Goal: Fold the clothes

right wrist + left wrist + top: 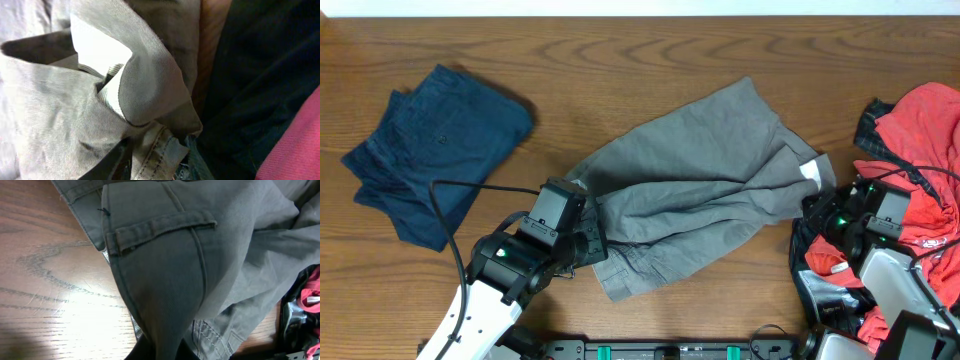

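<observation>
Grey shorts (pixel 695 190) lie crumpled across the middle of the table. My left gripper (pixel 592 243) is shut on their left end; in the left wrist view the grey cloth (pixel 170 275) rises from between my fingers (pixel 162 352). My right gripper (pixel 817 205) is closing on the right end, where a white label shows. In the right wrist view a stitched hem of the grey shorts (pixel 150 95) sits between my fingers (pixel 157 165). Red and black clothes (pixel 920 150) are piled at the right edge.
Dark navy folded shorts (pixel 435 150) lie at the far left. Bare wood table (pixel 620 60) runs along the back. The red and black pile lies under and around my right arm (pixel 885 270).
</observation>
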`<state>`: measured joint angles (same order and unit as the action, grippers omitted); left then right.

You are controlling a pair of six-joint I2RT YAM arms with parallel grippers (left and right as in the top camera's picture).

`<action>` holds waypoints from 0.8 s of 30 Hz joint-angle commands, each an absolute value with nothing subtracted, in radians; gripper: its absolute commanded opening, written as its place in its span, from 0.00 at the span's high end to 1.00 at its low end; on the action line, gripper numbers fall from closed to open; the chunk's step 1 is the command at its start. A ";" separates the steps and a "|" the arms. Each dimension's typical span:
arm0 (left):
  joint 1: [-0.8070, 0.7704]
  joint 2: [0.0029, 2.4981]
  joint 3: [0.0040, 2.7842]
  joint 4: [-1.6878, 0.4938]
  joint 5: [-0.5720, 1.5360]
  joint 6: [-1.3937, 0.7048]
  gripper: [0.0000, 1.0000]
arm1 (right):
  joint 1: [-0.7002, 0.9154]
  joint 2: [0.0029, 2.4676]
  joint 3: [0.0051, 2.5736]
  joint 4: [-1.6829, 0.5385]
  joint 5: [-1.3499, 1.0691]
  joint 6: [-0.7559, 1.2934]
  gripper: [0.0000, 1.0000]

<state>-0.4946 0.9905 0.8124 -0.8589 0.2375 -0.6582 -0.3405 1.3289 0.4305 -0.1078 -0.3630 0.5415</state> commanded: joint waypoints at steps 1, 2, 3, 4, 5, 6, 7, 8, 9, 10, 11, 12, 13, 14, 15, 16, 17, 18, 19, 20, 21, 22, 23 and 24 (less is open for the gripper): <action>-0.495 0.991 0.815 -0.857 0.240 -0.667 0.93 | -0.331 1.361 0.427 -0.109 -0.361 0.545 0.65; -0.495 0.991 0.815 -0.857 0.240 -0.667 0.93 | -0.331 1.373 0.427 -0.112 -0.353 0.545 0.64; -0.495 0.991 0.815 -0.857 0.240 -0.667 0.93 | -0.331 1.386 0.427 -0.115 -0.344 0.545 0.63; -0.495 0.991 0.815 -0.857 0.240 -0.667 0.93 | -0.331 1.398 0.427 -0.113 -0.344 0.545 0.63; -0.495 0.991 0.815 -0.857 0.240 -0.667 0.93 | -0.331 1.409 0.427 -0.107 -0.344 0.545 0.63; -0.495 0.991 0.815 -0.857 0.240 -0.667 0.93 | -0.331 1.417 0.427 -0.101 -0.344 0.545 0.63; -0.495 0.991 0.815 -0.857 0.240 -0.667 0.93 | -0.331 1.429 0.427 -0.092 -0.344 0.545 0.65; -0.495 0.991 0.815 -0.857 0.240 -0.667 0.93 | -0.331 1.436 0.427 -0.088 -0.345 0.546 0.67; -0.495 0.991 0.815 -0.857 0.240 -0.667 0.93 | -0.331 1.443 0.427 -0.084 -0.345 0.546 0.73; -0.495 0.991 0.815 -0.857 0.240 -0.667 0.93 | -0.331 1.448 0.427 -0.081 -0.345 0.546 0.86; -0.495 0.991 0.815 -0.857 0.240 -0.667 0.93 | -0.331 1.450 0.427 -0.077 -0.345 0.546 0.98; -0.495 0.991 0.815 -0.857 0.240 -0.667 0.93 | -0.331 1.450 0.427 -0.071 -0.348 0.546 0.99; -0.495 0.991 0.815 -0.857 0.240 -0.667 0.93 | -0.332 1.449 0.428 -0.061 -0.355 0.546 0.99; -0.495 0.991 0.815 -0.857 0.240 -0.667 0.93 | -0.334 1.443 0.434 -0.059 -0.376 0.545 0.99; -0.495 0.991 0.815 -0.857 0.240 -0.667 0.93 | -0.336 1.435 0.440 -0.062 -0.392 0.545 0.99; -0.495 0.991 0.815 -0.857 0.240 -0.667 0.93 | -0.341 1.418 0.455 -0.075 -0.421 0.545 0.99; -0.495 0.991 0.815 -0.857 0.240 -0.667 0.93 | -0.347 1.399 0.473 -0.097 -0.444 0.545 0.99; -0.495 0.991 0.815 -0.857 0.240 -0.667 0.93 | -0.353 1.374 0.503 -0.141 -0.456 0.546 0.99; -0.495 0.991 0.815 -0.857 0.240 -0.667 0.93 | -0.359 1.348 0.542 -0.203 -0.458 0.546 0.99; -0.495 0.991 0.815 -0.857 0.240 -0.667 0.93 | -0.364 1.321 0.591 -0.282 -0.451 0.544 0.99; -0.495 0.991 0.815 -0.857 0.240 -0.667 0.93 | -0.368 1.297 0.643 -0.363 -0.437 0.530 0.99; -0.495 0.991 0.815 -0.858 0.239 -0.667 0.93 | -0.370 1.278 0.689 -0.428 -0.418 0.513 0.99; -0.495 0.991 0.815 -0.858 0.239 -0.667 0.93 | -0.370 1.261 0.735 -0.489 -0.395 0.491 0.99; -0.495 0.991 0.815 -0.858 0.240 -0.667 0.93 | -0.370 1.240 0.798 -0.569 -0.360 0.467 0.99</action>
<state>-0.4950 0.9905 0.8124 -0.8574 0.2375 -0.6582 -0.3614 1.3010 0.6670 -0.4923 -0.4004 0.5240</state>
